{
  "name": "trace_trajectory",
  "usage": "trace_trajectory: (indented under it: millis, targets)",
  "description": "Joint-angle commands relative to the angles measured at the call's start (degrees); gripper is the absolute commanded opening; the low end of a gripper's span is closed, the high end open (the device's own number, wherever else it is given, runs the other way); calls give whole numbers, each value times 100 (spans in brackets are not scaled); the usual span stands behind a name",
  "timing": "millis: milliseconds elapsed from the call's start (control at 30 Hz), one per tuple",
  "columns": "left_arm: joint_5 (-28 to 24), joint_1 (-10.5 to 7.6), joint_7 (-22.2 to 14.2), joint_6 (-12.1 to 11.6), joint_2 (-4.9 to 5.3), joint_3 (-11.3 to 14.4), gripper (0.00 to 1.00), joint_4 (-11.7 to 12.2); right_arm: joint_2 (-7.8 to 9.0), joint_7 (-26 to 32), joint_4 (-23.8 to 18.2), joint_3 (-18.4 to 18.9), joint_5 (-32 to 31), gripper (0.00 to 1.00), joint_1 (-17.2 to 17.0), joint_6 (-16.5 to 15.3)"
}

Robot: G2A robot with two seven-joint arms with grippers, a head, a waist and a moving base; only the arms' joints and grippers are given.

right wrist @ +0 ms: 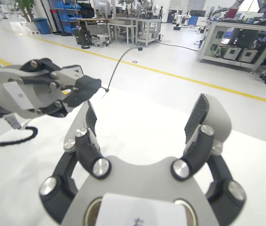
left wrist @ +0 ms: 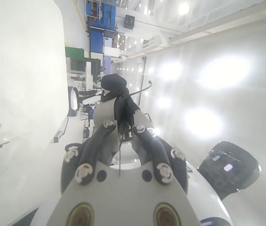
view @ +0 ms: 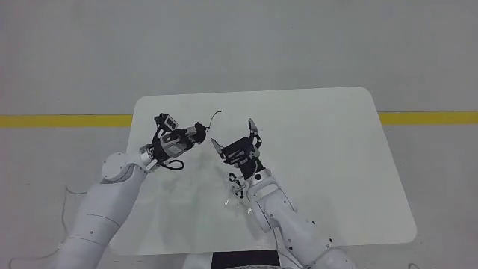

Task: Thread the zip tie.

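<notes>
A thin black zip tie (view: pixel 213 118) is held above the white table (view: pixel 328 157), its free length curving up and away from the fingers. My left gripper (view: pixel 198 131) is shut on the zip tie; in the left wrist view the zip tie (left wrist: pixel 139 91) sticks out past the black fingertips (left wrist: pixel 114 83), and its tail runs back between the fingers. In the right wrist view the zip tie (right wrist: pixel 117 68) rises from the left gripper (right wrist: pixel 92 88) with its head at the far end. My right gripper (view: pixel 233 138) stands open just to the right of it, its ribbed pads (right wrist: pixel 195 116) wide apart with nothing between them.
The white table's rounded far edge (view: pixel 254 92) lies beyond both grippers. A coiled black cable (right wrist: pixel 10 139) hangs from the left wrist. To the right the table surface (view: pixel 351 194) is bare.
</notes>
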Motion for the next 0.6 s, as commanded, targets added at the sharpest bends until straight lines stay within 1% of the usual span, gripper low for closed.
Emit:
trace_trajectory:
  millis: [0, 67, 133, 167, 200, 267, 300, 367, 567]
  targets:
    - [-64, 4, -64, 56, 13, -41, 0, 13, 142, 173, -188, 72, 0, 100, -33, -249]
    - [-127, 7, -130, 135, 24, -66, 0, 29, 274, 320, -329, 133, 0, 100, -12, -618]
    - [-158, 9, -168, 169, 31, -78, 0, 40, 360, 387, -428, 193, 0, 100, -21, -923]
    - [-168, 10, -181, 181, 34, -82, 0, 48, 403, 434, -457, 217, 0, 100, 0, -1117]
    - [-171, 12, -189, 191, 37, -82, 0, 63, 462, 495, -475, 242, 0, 100, 40, -1375]
    - [-224, 10, -221, 255, 38, -67, 0, 74, 553, 535, -469, 238, 0, 100, 136, -1662]
    - [-199, 1, -245, 285, 41, -55, 0, 89, 571, 555, -452, 234, 0, 100, 164, -1684]
    - [-118, -16, -251, 263, 48, -48, 0, 91, 571, 555, -452, 234, 0, 100, 164, -1684]
    - [-118, -16, -251, 263, 48, -48, 0, 91, 571, 555, -452, 234, 0, 100, 164, -1684]
